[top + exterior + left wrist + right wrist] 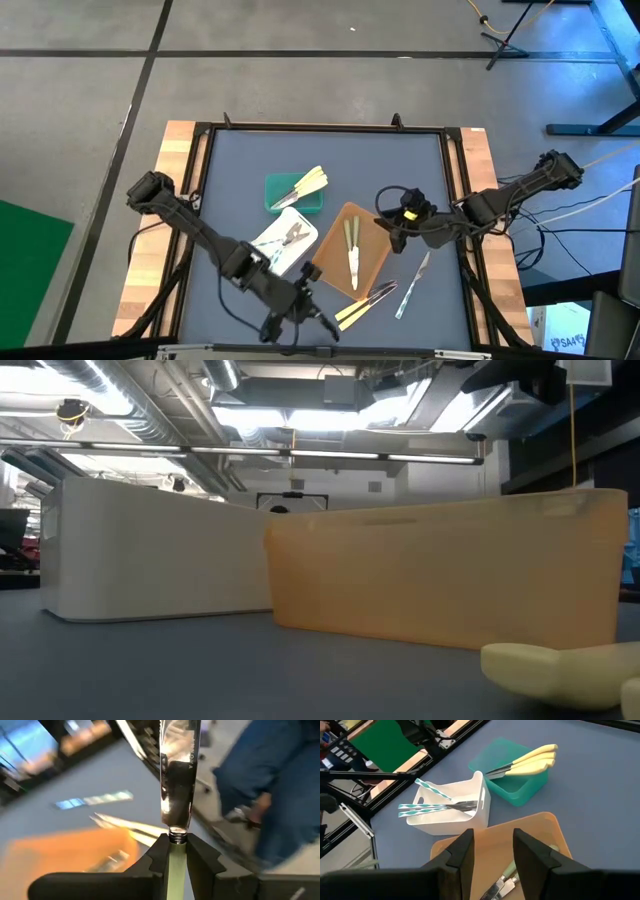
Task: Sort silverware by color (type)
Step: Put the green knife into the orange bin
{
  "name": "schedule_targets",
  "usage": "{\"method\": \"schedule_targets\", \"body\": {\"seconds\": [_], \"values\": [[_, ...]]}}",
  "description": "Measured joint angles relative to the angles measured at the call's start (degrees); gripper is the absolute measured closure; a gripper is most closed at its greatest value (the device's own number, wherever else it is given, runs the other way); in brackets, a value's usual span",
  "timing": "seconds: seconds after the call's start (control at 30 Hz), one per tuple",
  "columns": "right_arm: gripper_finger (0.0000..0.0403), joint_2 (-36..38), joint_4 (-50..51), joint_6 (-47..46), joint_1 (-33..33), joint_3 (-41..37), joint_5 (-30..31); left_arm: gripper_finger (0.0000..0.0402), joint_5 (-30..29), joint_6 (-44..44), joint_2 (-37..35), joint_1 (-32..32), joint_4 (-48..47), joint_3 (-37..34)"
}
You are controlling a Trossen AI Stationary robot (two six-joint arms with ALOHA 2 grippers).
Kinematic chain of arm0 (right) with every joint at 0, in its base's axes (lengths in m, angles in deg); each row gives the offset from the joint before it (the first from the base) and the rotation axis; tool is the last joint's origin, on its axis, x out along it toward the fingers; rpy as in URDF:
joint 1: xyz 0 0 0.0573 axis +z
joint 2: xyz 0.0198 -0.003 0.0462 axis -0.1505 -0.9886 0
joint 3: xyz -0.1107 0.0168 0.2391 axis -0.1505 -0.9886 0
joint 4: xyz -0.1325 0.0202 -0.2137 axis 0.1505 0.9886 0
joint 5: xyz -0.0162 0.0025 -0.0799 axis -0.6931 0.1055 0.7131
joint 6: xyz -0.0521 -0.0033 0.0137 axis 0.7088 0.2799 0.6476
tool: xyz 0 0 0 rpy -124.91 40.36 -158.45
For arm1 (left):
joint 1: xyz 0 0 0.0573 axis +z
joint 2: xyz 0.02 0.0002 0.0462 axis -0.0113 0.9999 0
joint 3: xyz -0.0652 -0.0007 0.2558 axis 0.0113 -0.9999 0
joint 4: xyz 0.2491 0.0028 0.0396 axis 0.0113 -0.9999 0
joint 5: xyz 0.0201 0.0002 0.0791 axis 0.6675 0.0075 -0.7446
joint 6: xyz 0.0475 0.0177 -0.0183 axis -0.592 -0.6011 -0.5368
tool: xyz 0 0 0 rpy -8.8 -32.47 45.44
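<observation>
- left gripper [177,851] jaws clenched on a green-handled utensil [176,780], held above the tabletop [240,160]
- right gripper [492,851] jaws parted, empty, over the brown tray [540,827]
- white tray [470,792], green tray [520,787] beyond
- loose utensils [365,300] beside left jaws

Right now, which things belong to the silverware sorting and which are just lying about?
Job: green-handled utensil in left pincer; loose yellow utensils; loose teal-and-white utensil; green tray; white tray; brown tray.
Lying about: green floor mat; stand legs; cables.
</observation>
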Motion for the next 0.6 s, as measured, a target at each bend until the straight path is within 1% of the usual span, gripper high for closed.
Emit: {"method": "schedule_targets", "body": {"seconds": [0.1, 0.23, 0.37, 0.5, 0.6], "values": [[0.0281, 0.0, 0.0, 0.0, 0.0, 0.0, 0.0, 0.0358, -1.1, -8.3, 0.0, 2.9, 3.1, 0.0], [0.0281, 0.0, 0.0, 0.0, 0.0, 0.0, -1.2, 0.0358, -2.6, -19.3, 0.0, 7.1, 3.4, 0.0], [0.0281, 0.0, 0.1, 0.0, 0.0, 0.0, -1.6, 0.0358, -2.7, -29.8, 0.3, 11.3, 3.3, 0.0], [0.0281, 0.0, 0.1, 0.1, 0.0, 0.0, -2.7, 0.0358, -2.5, -38.4, 0.8, 14.9, 3.4, 0.0], [0.0281, 0.0, 0.1, 0.0, 0.0, 0.0, -3.3, 0.0358, -2.1, -43.1, 1.5, 17.0, 3.3, 0.0]]}}
